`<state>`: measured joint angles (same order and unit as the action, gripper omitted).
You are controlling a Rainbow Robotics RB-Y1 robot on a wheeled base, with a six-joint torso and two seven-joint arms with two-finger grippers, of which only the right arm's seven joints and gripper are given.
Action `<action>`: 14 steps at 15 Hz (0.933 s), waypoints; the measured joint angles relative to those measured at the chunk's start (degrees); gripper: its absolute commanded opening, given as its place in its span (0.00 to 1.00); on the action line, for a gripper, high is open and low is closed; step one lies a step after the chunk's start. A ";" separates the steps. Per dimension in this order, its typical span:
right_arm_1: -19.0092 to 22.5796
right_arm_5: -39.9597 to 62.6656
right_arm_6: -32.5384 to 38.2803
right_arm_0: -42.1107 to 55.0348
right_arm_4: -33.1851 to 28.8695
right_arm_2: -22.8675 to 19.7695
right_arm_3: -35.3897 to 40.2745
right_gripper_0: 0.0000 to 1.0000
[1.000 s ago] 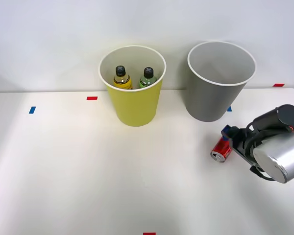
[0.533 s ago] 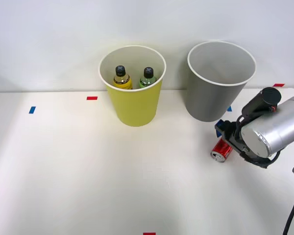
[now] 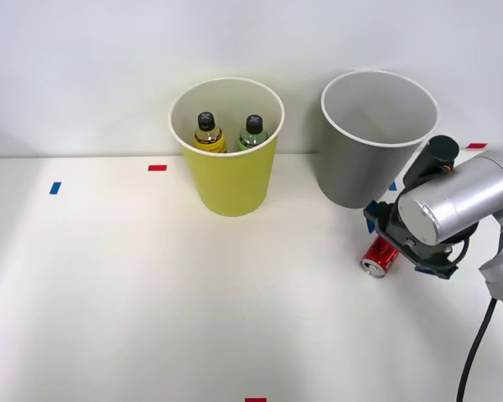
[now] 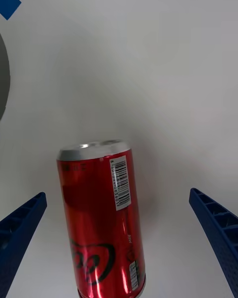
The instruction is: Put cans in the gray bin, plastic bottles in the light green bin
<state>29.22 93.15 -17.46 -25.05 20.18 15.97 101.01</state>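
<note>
now | wrist: can [image 4: 101,223] between spread claw [image 4: 119,243] | front: bottles [image 3: 206,132] binned

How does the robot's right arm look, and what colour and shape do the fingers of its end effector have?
The right arm has a rounded silver metal casing with black joints, and a black cable hangs below it near the view's right edge. The end effector has two blue fingers, ribbed on the inner faces and tapering toward the tips.
</note>
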 measured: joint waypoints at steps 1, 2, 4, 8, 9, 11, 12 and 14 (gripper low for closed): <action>-0.08 -0.86 -0.32 -0.04 -0.01 0.01 -0.70 1.00; -0.20 -2.01 -0.63 -0.04 -0.06 0.02 -1.49 1.00; -0.78 -3.99 -1.12 -0.10 -0.87 0.07 -3.07 1.00; -2.89 -6.31 -1.77 -0.19 -4.06 0.29 -5.65 1.00; -3.38 -6.54 -1.94 -0.19 -4.71 0.37 -5.86 1.00; -3.89 -6.64 -2.33 -0.19 -5.50 0.74 -5.94 0.80; -3.94 -6.65 -2.64 -0.19 -6.27 1.31 -5.94 0.64; -3.98 -6.65 -3.15 -0.15 -7.67 2.29 -5.98 0.03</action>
<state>25.25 86.50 -20.61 -25.20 12.51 18.25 95.04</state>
